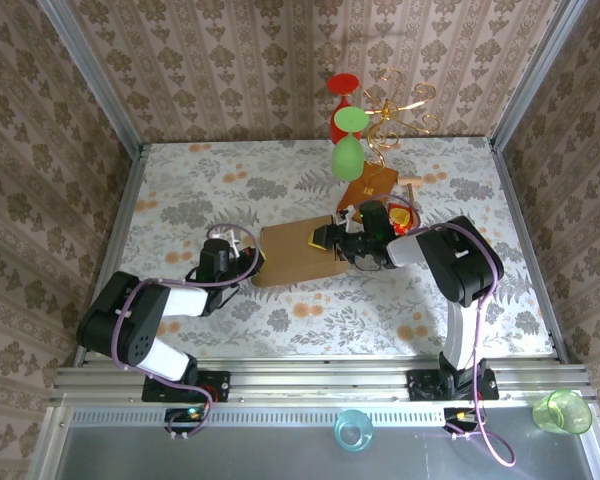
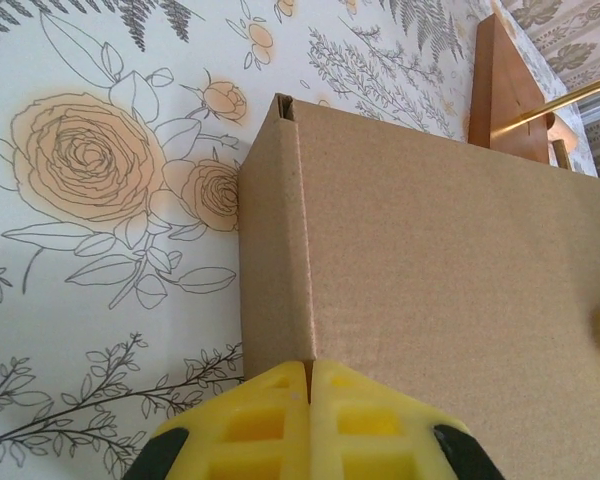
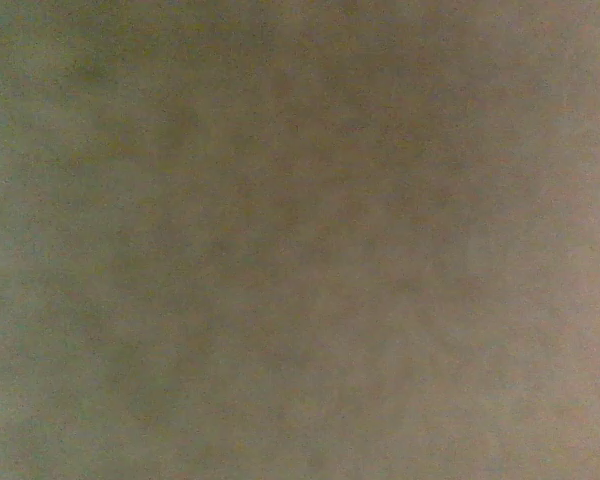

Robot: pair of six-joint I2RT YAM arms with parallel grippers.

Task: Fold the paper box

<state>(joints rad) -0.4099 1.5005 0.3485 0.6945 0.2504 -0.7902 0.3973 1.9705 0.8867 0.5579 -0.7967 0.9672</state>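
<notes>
One paper box lies flat mid-worktop, the left hand pinched closed on nothing with its yellow tips against the box's left edge. The right hand sits over the right end, open and not yet gripping. Just past the far right corner stands one reddish wooden block with a gold wire rack, one red goblet and one green goblet, and well apart at the front rail are one blue cup and one green cup.
</notes>
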